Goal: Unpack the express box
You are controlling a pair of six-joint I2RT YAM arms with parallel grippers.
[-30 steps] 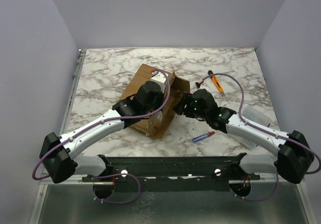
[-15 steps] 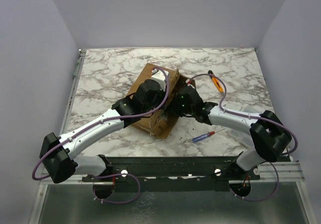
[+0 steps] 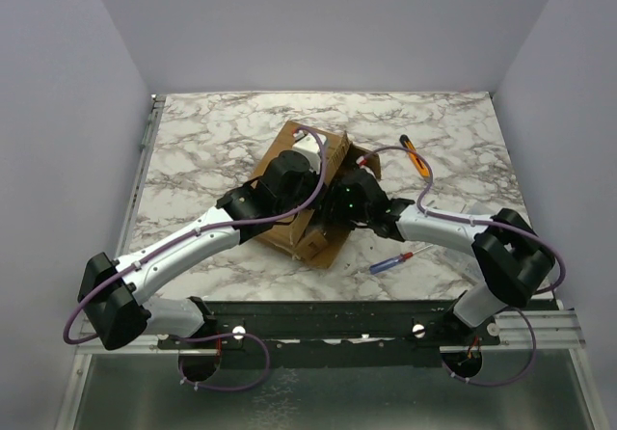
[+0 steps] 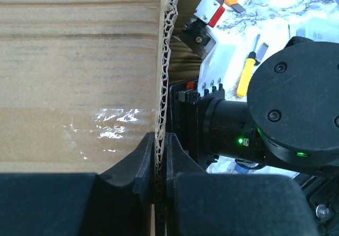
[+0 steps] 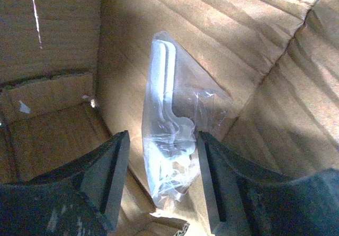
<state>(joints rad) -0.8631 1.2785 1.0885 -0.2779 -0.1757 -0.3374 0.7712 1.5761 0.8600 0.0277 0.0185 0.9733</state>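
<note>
My left jaws are clamped on a flap edge of the express box, lying mid worktop; only the right wrist view shows the right jaws apart, straddling a clear bag inside it

We identify white shells with black joint housings on the left arm and right arm. A purple cable runs along each. The right gripper has matte black fingers. At the right of the left wrist view, a round black housing carries recessed screws and green lights.
</note>
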